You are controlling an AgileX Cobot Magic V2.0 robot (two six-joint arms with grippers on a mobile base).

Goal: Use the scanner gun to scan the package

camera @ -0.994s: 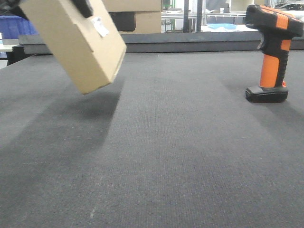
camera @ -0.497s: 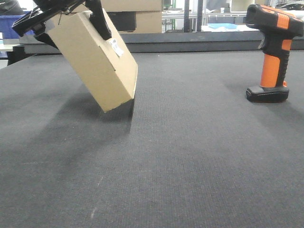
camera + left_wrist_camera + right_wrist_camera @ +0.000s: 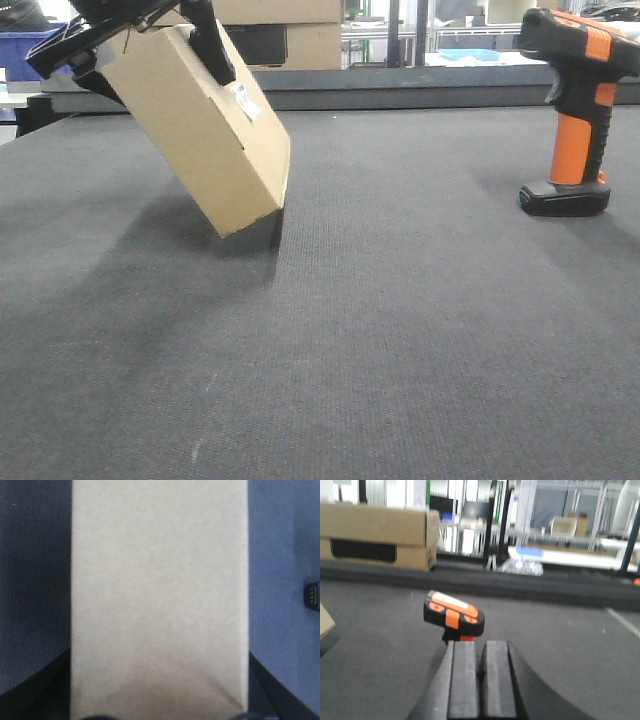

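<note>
The package (image 3: 205,140), a plain tan box with a small white label (image 3: 242,100), hangs tilted at the upper left. Its lower corner is at or just above the dark mat. My left gripper (image 3: 150,60) is shut on its upper end, one black finger on each side. The left wrist view is filled by the package's blank face (image 3: 159,595). The scanner gun (image 3: 578,110), black with an orange handle, stands upright on the mat at the far right. In the right wrist view my right gripper (image 3: 480,647) is shut and holds nothing. The scanner gun (image 3: 454,615) stands just beyond its tips.
Larger cardboard boxes with a dark panel (image 3: 290,40) stand behind the table's raised black back edge (image 3: 400,90). The same boxes (image 3: 380,537) show in the right wrist view. A blue bin (image 3: 35,55) sits at the back left, and shelving stands beyond the table.
Earlier the package came down and to the right in my left gripper, which dropped into view. It has held still since. The scanner gun has not moved.
</note>
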